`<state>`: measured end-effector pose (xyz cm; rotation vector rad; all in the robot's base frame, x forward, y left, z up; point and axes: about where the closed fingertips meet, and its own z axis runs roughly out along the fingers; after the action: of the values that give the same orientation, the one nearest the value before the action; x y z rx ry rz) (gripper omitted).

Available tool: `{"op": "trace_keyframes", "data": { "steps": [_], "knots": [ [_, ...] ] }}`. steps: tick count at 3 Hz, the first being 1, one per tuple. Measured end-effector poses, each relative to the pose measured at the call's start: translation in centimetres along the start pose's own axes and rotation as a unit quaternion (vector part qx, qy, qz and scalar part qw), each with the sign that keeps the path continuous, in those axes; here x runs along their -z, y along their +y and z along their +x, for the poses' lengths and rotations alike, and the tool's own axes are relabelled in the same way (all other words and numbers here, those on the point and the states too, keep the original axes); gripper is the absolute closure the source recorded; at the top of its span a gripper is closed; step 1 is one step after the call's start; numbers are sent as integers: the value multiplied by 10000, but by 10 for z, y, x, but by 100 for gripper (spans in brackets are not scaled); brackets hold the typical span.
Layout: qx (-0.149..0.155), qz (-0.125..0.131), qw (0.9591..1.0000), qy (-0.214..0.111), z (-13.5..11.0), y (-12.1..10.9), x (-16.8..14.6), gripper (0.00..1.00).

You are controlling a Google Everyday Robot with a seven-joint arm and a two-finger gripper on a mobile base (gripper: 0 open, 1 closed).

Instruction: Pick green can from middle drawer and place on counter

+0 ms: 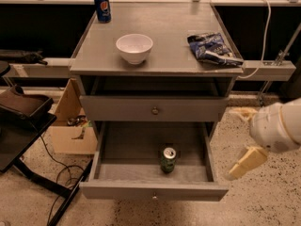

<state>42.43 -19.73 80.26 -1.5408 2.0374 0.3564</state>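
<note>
The green can (pixel 168 160) stands upright on the floor of the open middle drawer (pixel 131 145), near its front and right of centre. The counter (pixel 164 18) is the grey cabinet top above. My gripper (pixel 232 144) is to the right of the cabinet, at the height of the open drawer and outside its right wall. Its two cream fingers (pixel 247 161) are spread apart and hold nothing. The can is about a drawer's half-width to the left of the gripper.
On the counter are a white bowl (pixel 134 47), a blue Pepsi can (pixel 102 6) at the back left and a blue chip bag (pixel 211 48) at the right. The upper drawer front (pixel 154 110) is shut. A cardboard box (pixel 70 126), black furniture (pixel 21 126) and cables lie left.
</note>
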Motion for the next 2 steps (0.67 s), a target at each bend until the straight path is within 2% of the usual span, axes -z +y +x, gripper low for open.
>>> {"op": "trace_keyframes", "data": {
  "steps": [1,2],
  "knots": [
    [-260,227,9912,-1277,22,-16,-68,0],
    [-462,273,9803,-1903,36,-31,-104,0]
  ]
}}
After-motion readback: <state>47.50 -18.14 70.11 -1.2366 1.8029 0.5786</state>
